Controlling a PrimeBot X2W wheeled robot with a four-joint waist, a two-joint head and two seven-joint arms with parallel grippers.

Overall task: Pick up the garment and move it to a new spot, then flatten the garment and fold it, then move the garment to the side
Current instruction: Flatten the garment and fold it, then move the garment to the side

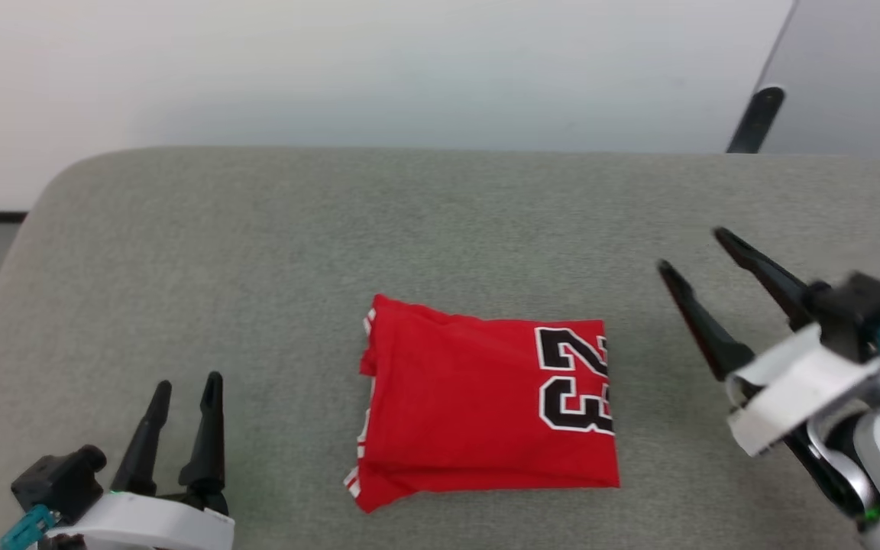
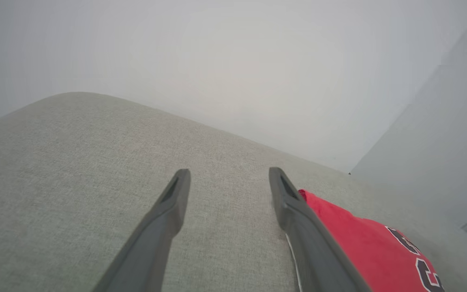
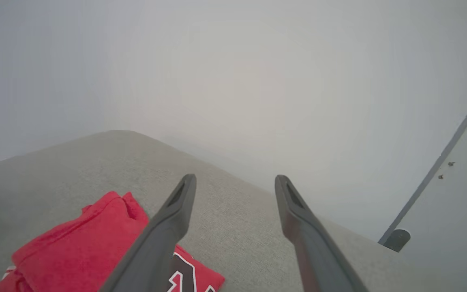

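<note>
Red folded jersey garment [image 1: 486, 401] is found on grey fabric desk, long axis left-right. Right jaws are judged nearer; both pairs are seen spread, empty.

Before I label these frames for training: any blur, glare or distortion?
Head view: even light, no glare, garment sharp, right pincer slightly soft. Left wrist view: wide-angle lens bows the edge of the grey surface. Right wrist view: pale wall hazy, featureless.
</note>
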